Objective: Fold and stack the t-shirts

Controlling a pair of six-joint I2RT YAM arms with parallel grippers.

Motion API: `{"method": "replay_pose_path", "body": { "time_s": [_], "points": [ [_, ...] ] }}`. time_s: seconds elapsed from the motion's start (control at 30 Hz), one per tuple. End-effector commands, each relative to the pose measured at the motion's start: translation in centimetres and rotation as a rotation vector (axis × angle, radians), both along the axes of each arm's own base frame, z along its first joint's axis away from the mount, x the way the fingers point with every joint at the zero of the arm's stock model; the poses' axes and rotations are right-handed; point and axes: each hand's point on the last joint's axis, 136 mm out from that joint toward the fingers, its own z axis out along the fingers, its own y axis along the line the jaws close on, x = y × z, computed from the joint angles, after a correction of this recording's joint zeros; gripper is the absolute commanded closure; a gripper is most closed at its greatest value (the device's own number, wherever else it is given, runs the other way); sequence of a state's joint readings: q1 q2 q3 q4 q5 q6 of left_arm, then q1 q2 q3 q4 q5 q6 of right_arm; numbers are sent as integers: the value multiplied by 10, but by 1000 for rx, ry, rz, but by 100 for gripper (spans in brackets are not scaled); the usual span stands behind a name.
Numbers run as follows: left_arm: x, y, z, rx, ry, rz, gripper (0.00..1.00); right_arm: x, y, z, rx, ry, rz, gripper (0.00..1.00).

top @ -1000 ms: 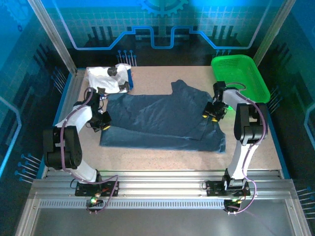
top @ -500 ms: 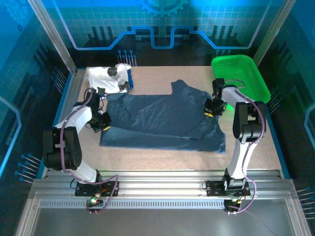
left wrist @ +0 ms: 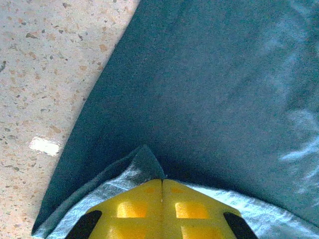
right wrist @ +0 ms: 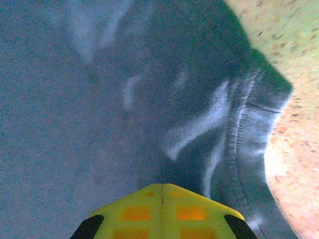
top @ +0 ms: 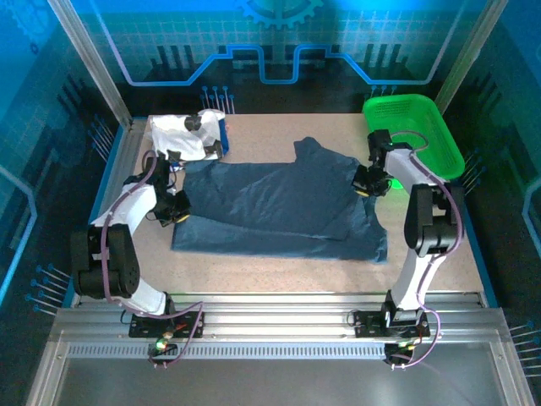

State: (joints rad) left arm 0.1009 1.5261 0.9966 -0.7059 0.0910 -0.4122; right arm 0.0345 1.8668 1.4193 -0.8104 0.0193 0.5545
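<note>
Blue shirt (top: 279,207) lies spread across the middle of the bench (top: 279,271), its long near edge running parallel to the bench's near edge. At the shirt's left edge my left gripper (top: 175,213) has its yellow fingers pressed together on a small raised fold of the cloth, the pale inner side showing just below the tips. Farther back, at the shirt's right edge, my right gripper (top: 369,184) is likewise clamped on the cloth beside a stitched hem, with wrinkles running toward the tips. The white shirt (top: 177,134) lies bunched in the far left corner, just beyond the blue one. The green basket (top: 414,127) sits in the far right corner.
</note>
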Motion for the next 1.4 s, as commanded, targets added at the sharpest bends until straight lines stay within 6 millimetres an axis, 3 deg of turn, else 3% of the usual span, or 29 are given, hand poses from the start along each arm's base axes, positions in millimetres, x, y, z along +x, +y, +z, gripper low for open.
{"method": "replay_pose_path", "body": {
  "time_s": [0.0, 0.6, 0.97, 1.37],
  "points": [
    [-6, -3, 3, -25, 2, 8, 100, -9, 0, 24, -29, -28, -5, 100],
    [9, 14, 18, -12, -74, 39, 100, -2, -10, 41, -69, -46, -8, 100],
    [20, 20, 12, 6, -62, 32, 100, 4, -17, 39, -76, -42, -14, 100],
    [9, 32, -3, 37, -10, 39, 100, 17, -12, 32, -65, -29, 2, 100]
  ]
}}
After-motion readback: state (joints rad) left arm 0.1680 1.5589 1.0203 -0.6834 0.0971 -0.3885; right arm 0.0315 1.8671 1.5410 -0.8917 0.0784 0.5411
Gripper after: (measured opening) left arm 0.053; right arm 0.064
